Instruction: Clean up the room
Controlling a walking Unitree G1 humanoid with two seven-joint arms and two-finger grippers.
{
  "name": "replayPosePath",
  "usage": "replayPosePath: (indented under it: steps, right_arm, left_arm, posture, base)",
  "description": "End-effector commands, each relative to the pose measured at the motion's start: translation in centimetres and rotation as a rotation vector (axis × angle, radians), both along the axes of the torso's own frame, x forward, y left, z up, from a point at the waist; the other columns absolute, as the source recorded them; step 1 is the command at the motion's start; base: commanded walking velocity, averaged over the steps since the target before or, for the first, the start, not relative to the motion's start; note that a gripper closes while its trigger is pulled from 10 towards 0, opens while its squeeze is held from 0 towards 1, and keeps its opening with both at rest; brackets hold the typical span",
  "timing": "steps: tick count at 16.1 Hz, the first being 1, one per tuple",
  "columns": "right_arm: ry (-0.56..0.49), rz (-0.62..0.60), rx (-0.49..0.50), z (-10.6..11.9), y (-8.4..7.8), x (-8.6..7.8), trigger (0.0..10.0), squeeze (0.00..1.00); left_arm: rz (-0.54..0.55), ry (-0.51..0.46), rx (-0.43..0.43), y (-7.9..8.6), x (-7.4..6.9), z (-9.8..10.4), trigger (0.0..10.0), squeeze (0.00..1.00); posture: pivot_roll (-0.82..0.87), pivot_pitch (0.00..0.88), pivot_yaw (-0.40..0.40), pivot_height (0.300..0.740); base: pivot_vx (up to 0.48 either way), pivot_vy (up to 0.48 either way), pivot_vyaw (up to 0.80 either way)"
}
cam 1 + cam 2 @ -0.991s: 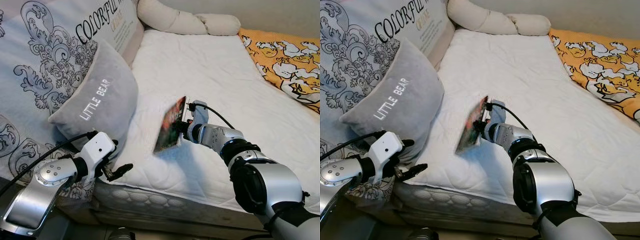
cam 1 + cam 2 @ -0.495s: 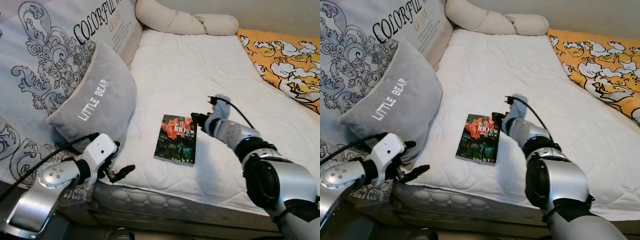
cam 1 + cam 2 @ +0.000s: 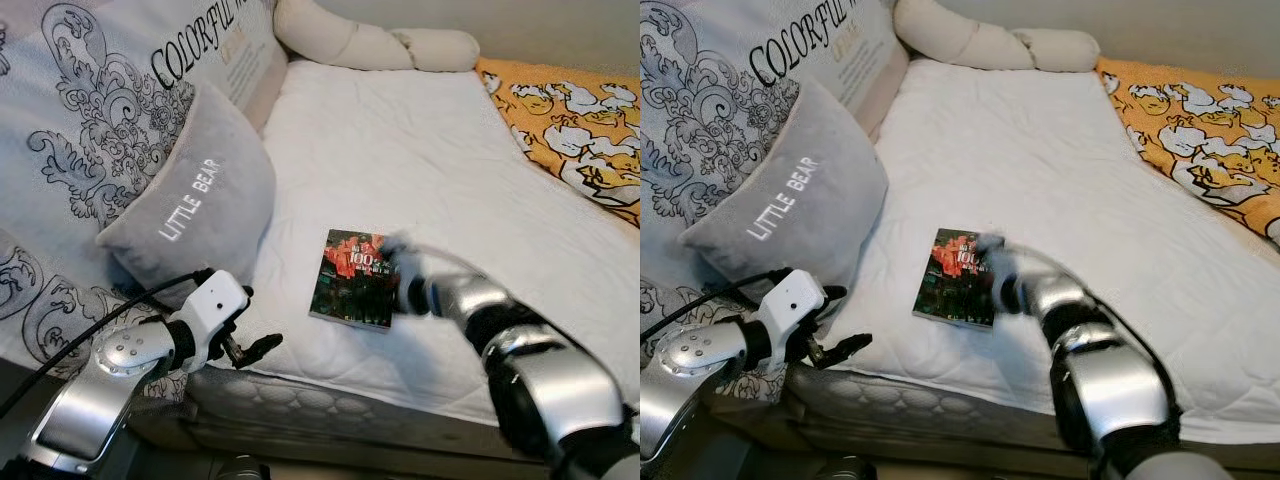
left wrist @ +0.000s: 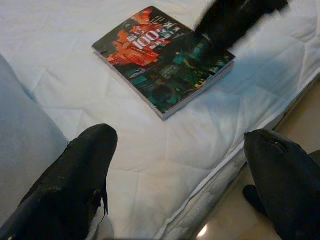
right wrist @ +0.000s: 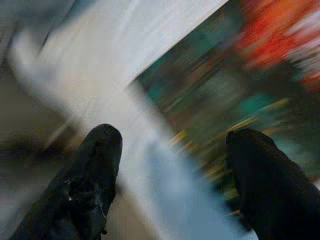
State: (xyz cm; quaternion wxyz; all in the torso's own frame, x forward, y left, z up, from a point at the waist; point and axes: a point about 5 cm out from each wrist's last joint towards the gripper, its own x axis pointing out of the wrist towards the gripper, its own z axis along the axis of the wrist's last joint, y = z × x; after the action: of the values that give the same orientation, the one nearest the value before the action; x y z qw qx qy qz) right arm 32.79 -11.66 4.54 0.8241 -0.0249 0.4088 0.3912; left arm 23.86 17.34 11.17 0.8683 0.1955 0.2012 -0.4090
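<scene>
A paperback book [image 3: 352, 278] with a dark cover and red artwork lies flat on the white mattress [image 3: 400, 150], near its front edge. My right gripper [image 3: 396, 288] hovers over the book's right side, blurred by motion. The right wrist view shows its fingers [image 5: 95, 170] spread wide and open, the book's cover [image 5: 260, 85] beneath them and nothing held. My left gripper [image 3: 256, 350] hangs open off the mattress's front edge, left of the book. The left wrist view shows its fingertips [image 4: 85, 165] apart, looking across at the book [image 4: 162, 55].
A grey "LITTLE BEAR" pillow [image 3: 195, 200] leans on a large patterned cushion [image 3: 90, 90] at the left. A cream bolster [image 3: 375, 45] lies at the head of the bed. An orange printed blanket [image 3: 570, 130] covers the right side. The mattress edge [image 3: 330, 395] drops off in front.
A second ago my right gripper held the book upright. It let go, the book now lies flat, and the gripper has swung down over its right side. The left arm shifted slightly right.
</scene>
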Motion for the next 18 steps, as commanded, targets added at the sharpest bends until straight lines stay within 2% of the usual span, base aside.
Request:
replayPosePath:
  steps: [1,2,4,5,8,11,14,18]
  right_arm:
    - [0.033,0.146,-0.017,-0.4,0.5,-0.8,10.0,0.00]
    - [0.070,0.230,-0.042,-1.1,0.9,-1.6,10.0,0.00]
    - [0.068,0.252,-0.083,-1.4,0.9,-1.9,10.0,0.00]
    - [0.058,0.245,-0.094,-1.5,0.9,-1.8,10.0,0.00]
    - [0.007,0.225,-0.221,-2.5,0.4,-2.1,10.0,0.00]
    - [-0.030,0.168,-0.278,-2.9,0.1,-2.0,10.0,0.00]
    - [-0.071,0.115,-0.300,-2.7,-0.3,-1.6,10.0,0.00]
    - [-0.082,0.118,-0.316,-2.5,-0.7,-1.4,10.0,0.00]
  left_arm:
    - [-0.035,0.004,0.020,-0.3,0.0,-0.1,10.0,0.00]
    - [-0.042,0.008,0.025,-0.3,0.0,-0.1,10.0,0.00]
    - [-0.046,0.009,0.026,-0.3,0.0,-0.1,10.0,0.00]
    - [-0.046,0.009,0.027,-0.3,0.0,-0.1,10.0,0.00]
    - [-0.049,0.008,0.032,-0.4,0.1,-0.2,10.0,0.00]
    - [-0.051,0.008,0.039,-0.4,0.1,-0.3,10.0,0.00]
    - [-0.049,0.003,0.040,-0.4,0.2,-0.3,10.0,0.00]
    - [-0.058,0.002,0.037,-0.5,0.4,-0.3,10.0,0.00]
  posture:
    - [0.08,0.000,-0.028,0.740]
    - [0.08,0.000,-0.026,0.740]
    - [0.08,0.000,-0.026,0.740]
    - [0.08,0.000,-0.027,0.740]
    - [0.09,0.000,-0.029,0.740]
    - [0.09,0.000,-0.032,0.740]
    - [0.08,0.000,-0.031,0.740]
    - [0.08,0.000,-0.028,0.740]
  base:
    - [0.000,0.000,0.00]
    - [0.000,0.000,0.00]
    - [0.000,0.000,0.00]
    - [0.000,0.000,0.00]
    - [0.000,0.000,0.00]
    - [0.000,0.000,0.00]
    - [0.000,0.000,0.00]
    - [0.000,0.000,0.00]
